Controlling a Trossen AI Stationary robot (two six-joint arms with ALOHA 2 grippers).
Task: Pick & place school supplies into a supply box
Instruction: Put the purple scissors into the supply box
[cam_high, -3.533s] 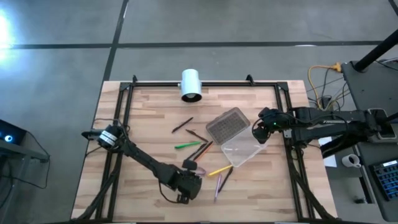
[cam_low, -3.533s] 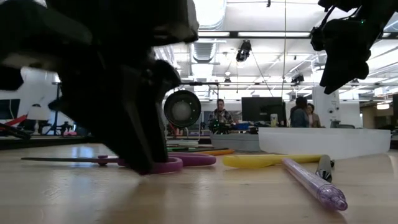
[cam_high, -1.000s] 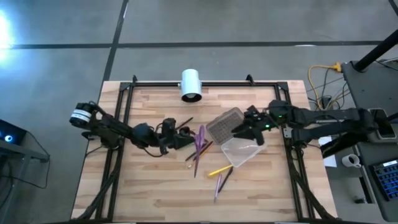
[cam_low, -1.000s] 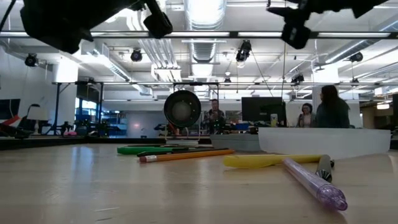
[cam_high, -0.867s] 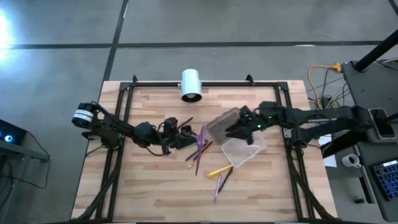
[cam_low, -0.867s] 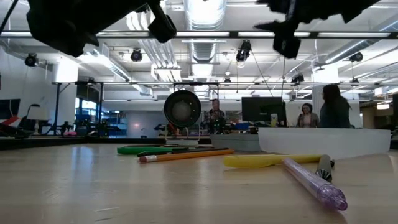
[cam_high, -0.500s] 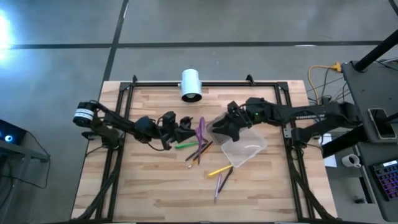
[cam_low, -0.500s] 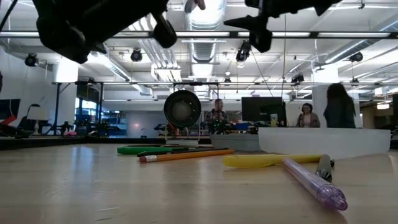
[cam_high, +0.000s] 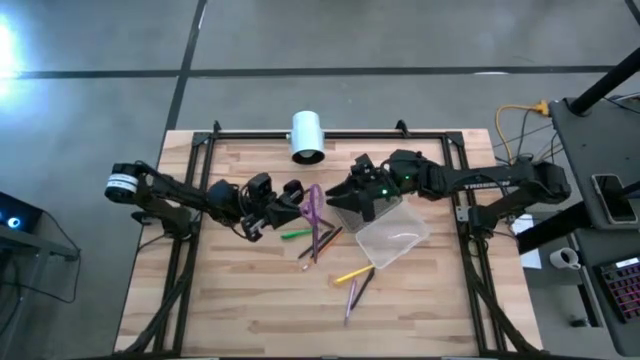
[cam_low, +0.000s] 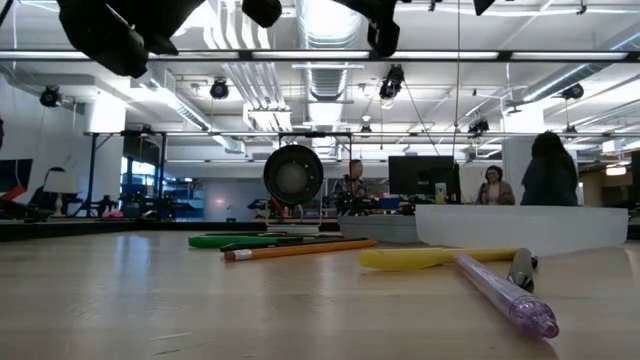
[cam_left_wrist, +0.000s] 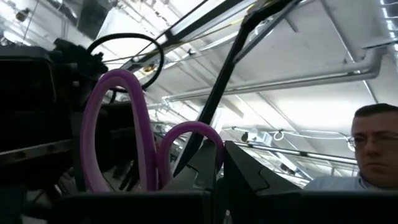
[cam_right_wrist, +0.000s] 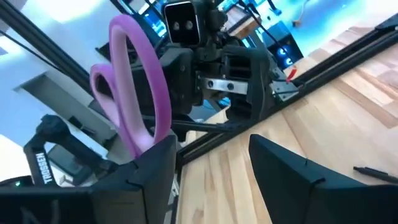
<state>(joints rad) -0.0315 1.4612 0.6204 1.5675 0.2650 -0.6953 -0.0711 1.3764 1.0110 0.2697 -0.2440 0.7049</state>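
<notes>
Left gripper (cam_high: 292, 196) is up off the table near its middle, pinching the purple-handled scissors (cam_high: 313, 207) by a handle loop, blades pointing free toward the front edge. Right gripper (cam_high: 345, 192) sits face to face with it, fingers spread wide, and in the right wrist view the purple loops (cam_right_wrist: 134, 93) stand just beyond the tip of one dark finger (cam_right_wrist: 152, 165), not yet between the two. From the left wrist view the same loops (cam_left_wrist: 134, 134) stand at the holding fingers, with the right arm's dark body close behind them. Seen from above, the scissors hang over the green pencil (cam_high: 294, 234) and the cluster of brown pencils (cam_high: 320, 242), just beside the supply box (cam_high: 388, 236), whose clear tray lies open on the wood with its grey lid partly under the right gripper. Down on the table the yellow pencil (cam_high: 353, 273) and purple pen (cam_high: 350, 298) lie nearer the front edge, well apart from both grippers. The white cylinder (cam_high: 306, 135) sits at the far edge.
</notes>
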